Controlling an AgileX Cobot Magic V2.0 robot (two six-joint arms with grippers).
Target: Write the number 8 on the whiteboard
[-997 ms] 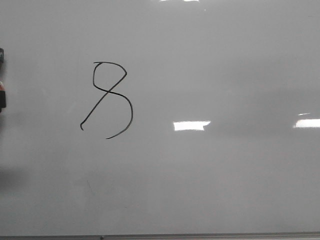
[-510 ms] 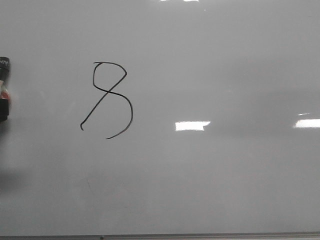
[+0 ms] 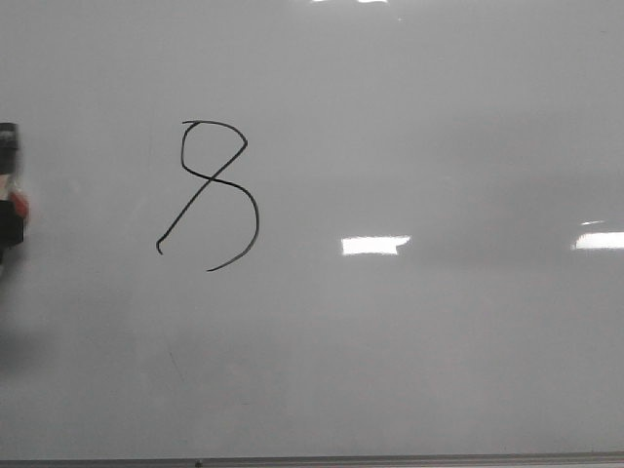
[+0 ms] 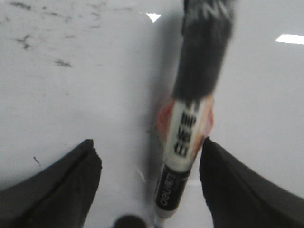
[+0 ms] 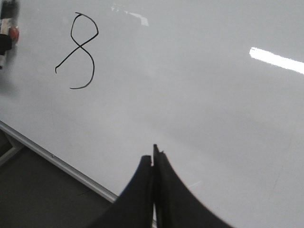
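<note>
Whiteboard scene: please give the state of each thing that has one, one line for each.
number 8: drawn in black, lower loop not closed.
whiteboard: glossy, light reflections, faint grey smudges in the left wrist view.
marker: lies between the open fingers of the left gripper; blurred, grip unclear.
right gripper: fingers pressed together, holding nothing.

Whiteboard (image 3: 439, 127) lies open — only marker (image 3: 9, 195) at left edge.

Front view square on the whiteboard (image 3: 439, 117), close; left wrist view nearer still, over marker (image 4: 183, 142); right wrist view oblique, farther; 8 (image 3: 210, 195) shared with front.
</note>
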